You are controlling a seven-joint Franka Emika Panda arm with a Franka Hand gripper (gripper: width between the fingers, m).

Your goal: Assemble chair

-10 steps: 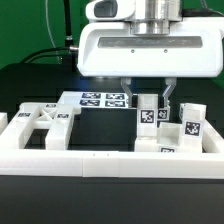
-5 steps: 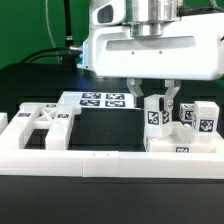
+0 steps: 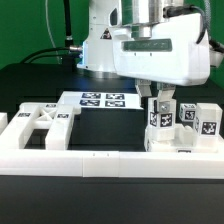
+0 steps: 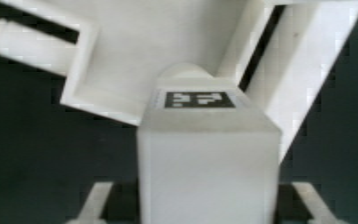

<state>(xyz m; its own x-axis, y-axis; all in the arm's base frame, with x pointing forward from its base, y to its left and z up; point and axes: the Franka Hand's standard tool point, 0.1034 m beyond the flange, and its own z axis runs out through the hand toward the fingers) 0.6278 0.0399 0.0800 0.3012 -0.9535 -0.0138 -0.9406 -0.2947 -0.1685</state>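
My gripper [image 3: 162, 100] is shut on a small upright white chair block [image 3: 162, 117] with a marker tag on its face, at the exterior view's right. The block stands on a flat white chair slab [image 3: 176, 143]. In the wrist view the same block [image 4: 206, 150] fills the middle, its tag facing the camera. One finger [image 4: 101, 200] shows on each side of it, and a cut-out white part [image 4: 149, 60] lies beyond. Two more tagged blocks [image 3: 186, 113] [image 3: 207, 120] stand just right of the held one.
A cut-out chair panel [image 3: 42, 125] lies at the exterior view's left. The marker board [image 3: 100, 100] lies flat behind the dark mat. A long low white border wall [image 3: 80, 160] runs along the front. Cables hang at the back left.
The gripper has carried the tagged block toward the exterior view's right, and the hand has turned. The slab and the other tagged blocks have shifted right with the held block; the parts at the left have not moved.
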